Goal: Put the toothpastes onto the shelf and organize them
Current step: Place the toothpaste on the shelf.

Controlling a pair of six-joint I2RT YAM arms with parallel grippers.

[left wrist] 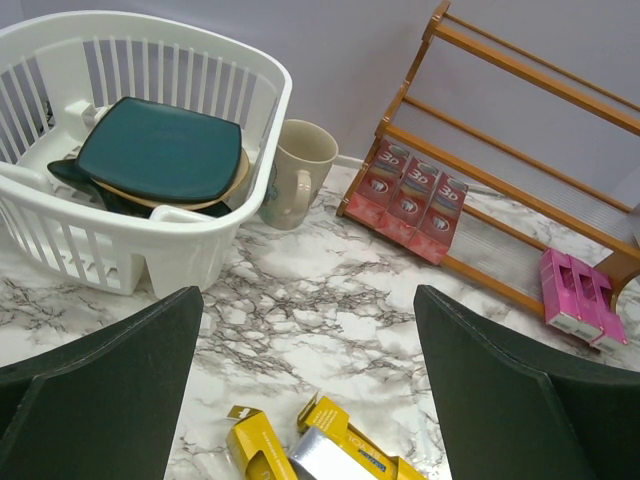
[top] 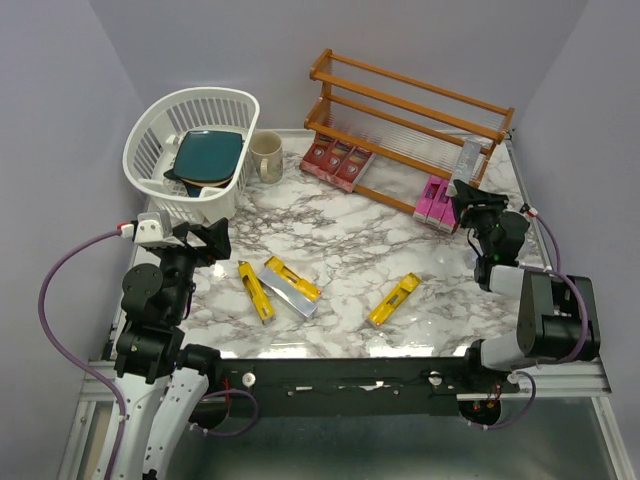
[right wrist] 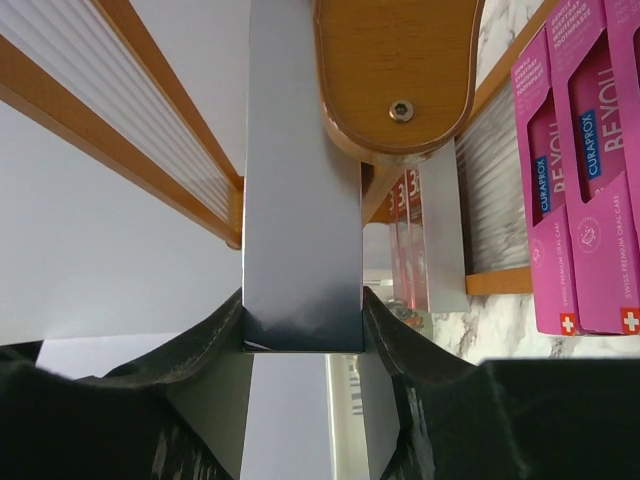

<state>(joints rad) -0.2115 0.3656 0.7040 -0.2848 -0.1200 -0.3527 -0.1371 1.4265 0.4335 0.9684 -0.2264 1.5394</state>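
My right gripper (right wrist: 302, 320) is shut on a silver-grey toothpaste carton (right wrist: 300, 200), holding it flat, pointing into the right end of the reddish-brown shelf (top: 410, 100), beside its side frame (right wrist: 400, 70). On the lowest tier, three red cartons (top: 335, 162) lie at the left and pink cartons (top: 438, 203) at the right. On the marble lie three yellow cartons (top: 256, 290) (top: 292, 278) (top: 394, 300) and a silver one (top: 288, 296). My left gripper (top: 205, 240) hangs open and empty above the table, just behind the left yellow cartons (left wrist: 255, 450).
At the back left stands a white plastic basket (top: 150, 150) with a teal plate (left wrist: 160, 150) in it. A beige mug (top: 266, 157) sits between the basket and the shelf. Grey walls close in the back and both sides.
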